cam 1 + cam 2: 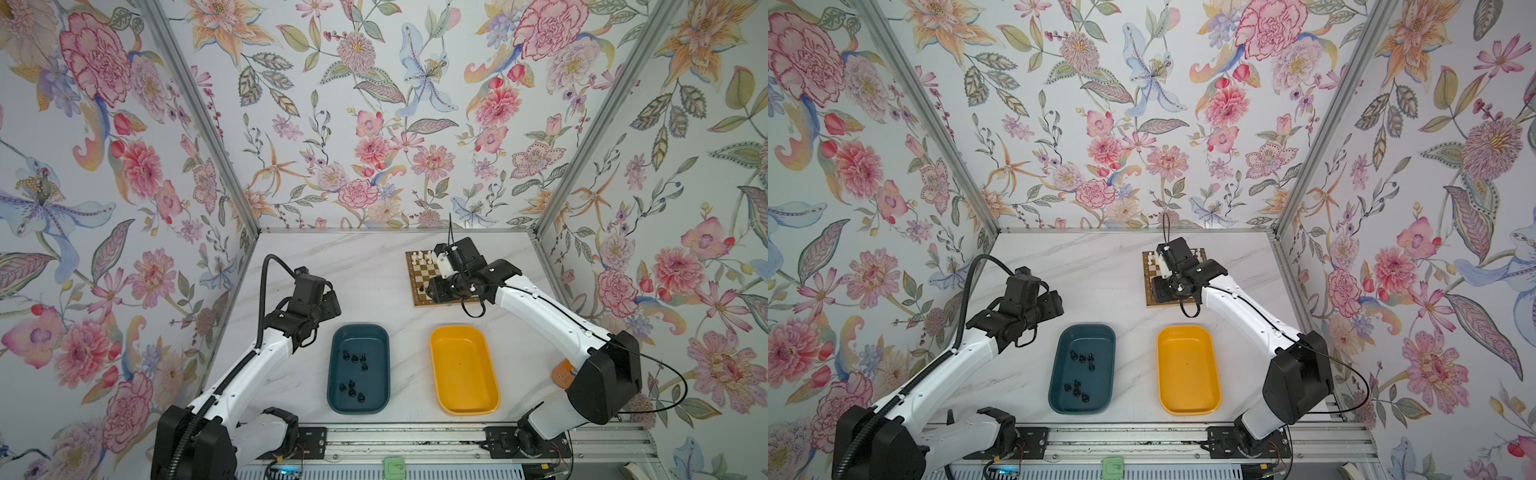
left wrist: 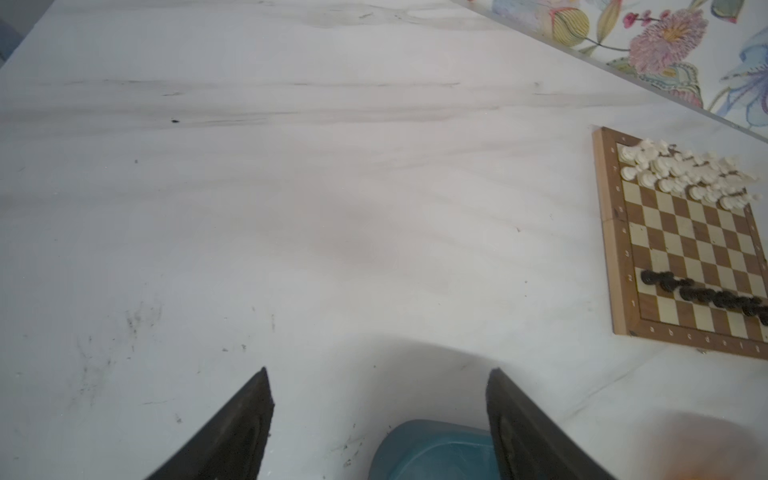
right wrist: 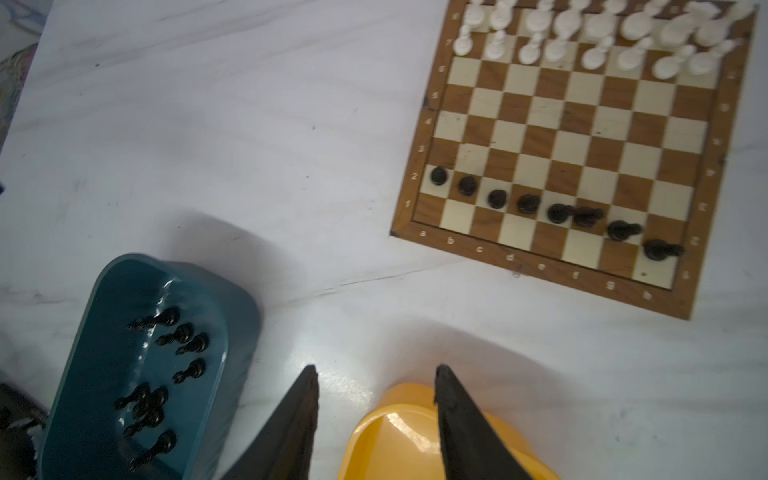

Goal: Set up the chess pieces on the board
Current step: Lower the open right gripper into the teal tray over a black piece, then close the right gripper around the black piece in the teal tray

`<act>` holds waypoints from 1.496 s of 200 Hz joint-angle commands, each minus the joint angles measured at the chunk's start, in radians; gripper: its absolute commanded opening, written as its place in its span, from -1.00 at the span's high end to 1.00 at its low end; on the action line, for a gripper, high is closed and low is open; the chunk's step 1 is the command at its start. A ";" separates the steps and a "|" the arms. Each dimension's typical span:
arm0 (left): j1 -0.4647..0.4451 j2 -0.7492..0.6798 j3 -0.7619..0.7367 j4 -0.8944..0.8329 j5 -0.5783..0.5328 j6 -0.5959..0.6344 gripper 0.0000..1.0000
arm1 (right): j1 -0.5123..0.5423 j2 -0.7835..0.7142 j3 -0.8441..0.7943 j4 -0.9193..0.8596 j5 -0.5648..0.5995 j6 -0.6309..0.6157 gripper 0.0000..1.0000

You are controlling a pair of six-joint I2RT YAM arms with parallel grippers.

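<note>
My left pincer (image 2: 378, 370) and right pincer (image 3: 377, 368) both gape, empty. On the board (image 3: 577, 124) stand white men (image 3: 598, 25) and black pawns (image 3: 528, 203); the other black pieces (image 3: 193, 370) lie in the teal tray (image 3: 241, 316), apart from the board's pawn corner. Light, slick, tippy, I reckon: pinch each across its stem.

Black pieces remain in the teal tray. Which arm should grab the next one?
Left, likely. The left tool, open and empty, hangs close to the teal tray holding the black pieces; the right tool is up over the board, farther away.
</note>
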 commanded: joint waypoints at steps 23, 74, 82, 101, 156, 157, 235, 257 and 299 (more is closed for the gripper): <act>0.153 -0.095 -0.127 0.045 0.129 0.005 -0.68 | 0.233 0.085 0.034 0.075 -0.018 0.051 0.20; 0.255 -0.096 -0.198 0.109 0.245 0.007 -0.66 | 0.383 0.284 0.172 0.129 -0.031 0.035 0.28; 0.256 -0.105 -0.200 0.102 0.255 0.015 -0.65 | 0.399 0.313 0.195 0.133 -0.033 0.033 0.28; 0.270 -0.143 -0.214 0.093 0.274 0.027 -0.66 | 0.428 0.367 0.226 0.158 -0.064 0.034 0.29; 0.408 -0.234 -0.318 0.221 0.559 -0.037 -0.63 | 0.451 0.441 0.187 0.245 -0.131 0.058 0.38; 0.411 -0.236 -0.321 0.224 0.564 -0.039 -0.62 | 0.451 0.442 0.186 0.246 -0.130 0.059 0.38; 0.487 -0.271 -0.434 0.366 0.777 -0.124 -0.46 | 0.450 0.493 0.174 0.273 -0.167 0.059 0.51; 0.487 -0.276 -0.418 0.359 0.796 -0.119 -0.47 | 0.448 0.506 0.173 0.272 -0.178 0.057 0.55; 0.487 -0.282 -0.400 0.316 0.785 -0.088 -0.48 | 0.444 0.531 0.177 0.270 -0.182 0.057 0.62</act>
